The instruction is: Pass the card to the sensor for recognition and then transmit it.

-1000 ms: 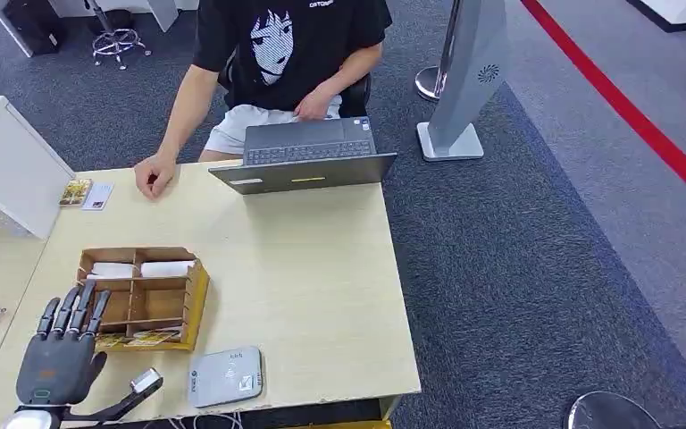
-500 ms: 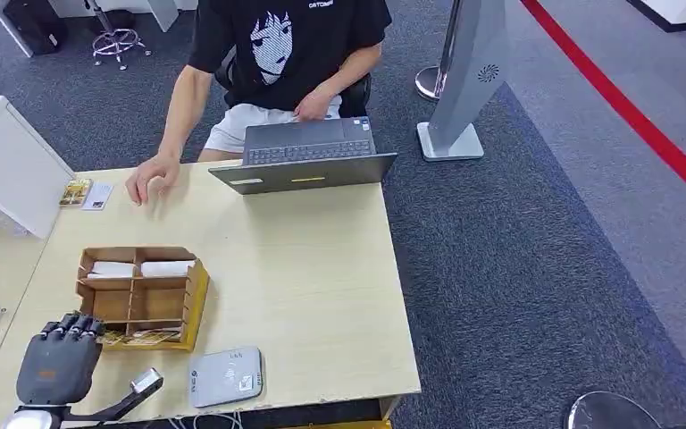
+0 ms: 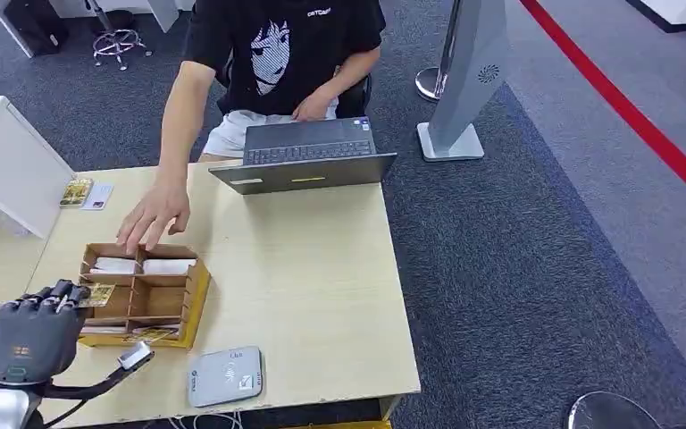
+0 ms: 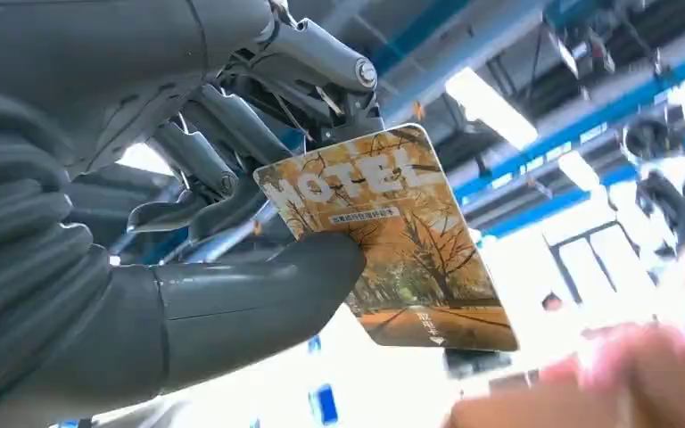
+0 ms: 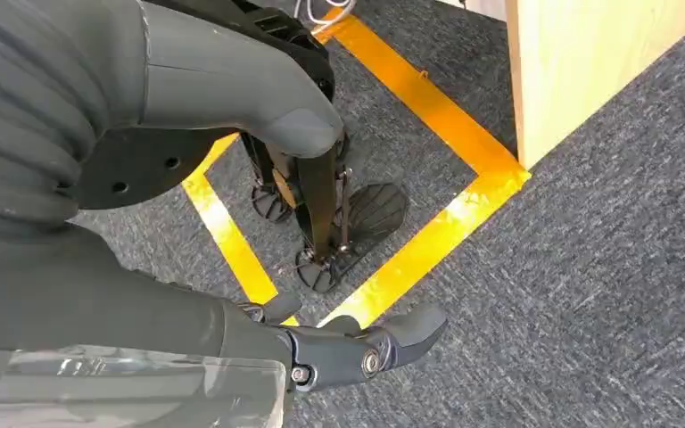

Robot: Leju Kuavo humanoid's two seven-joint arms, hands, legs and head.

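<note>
The left hand (image 3: 31,332) hangs over the near-left part of the wooden surface (image 3: 322,277), just beside the wooden organizer (image 3: 143,299) on its near-left side. Its fingers (image 3: 58,295) are curled in and pinch a hotel card (image 3: 98,295) against the thumb; in the head view the card sticks out of the fingertips above the organizer's left edge. The left wrist view shows the card (image 4: 392,241) up close: an autumn tree picture printed with the word HOTEL, the grey thumb (image 4: 259,285) pressing its face while the darker fingers back it from behind.

The white card sensor (image 3: 225,376) lies flat on the surface just in front of the organizer, near the front edge and apart from the hand. More cards (image 3: 147,336) lie in the organizer's front compartment, and white items (image 3: 143,266) fill its rear compartments.

A person's hand (image 3: 152,219) reaches to the far rim of the organizer, fingers spread. Beyond the organizer an open laptop (image 3: 308,156) stands at the far edge of the surface.

The right hand (image 5: 321,294) hangs over grey carpet crossed by yellow floor tape (image 5: 428,241); its fingers are loosely apart and hold nothing.
</note>
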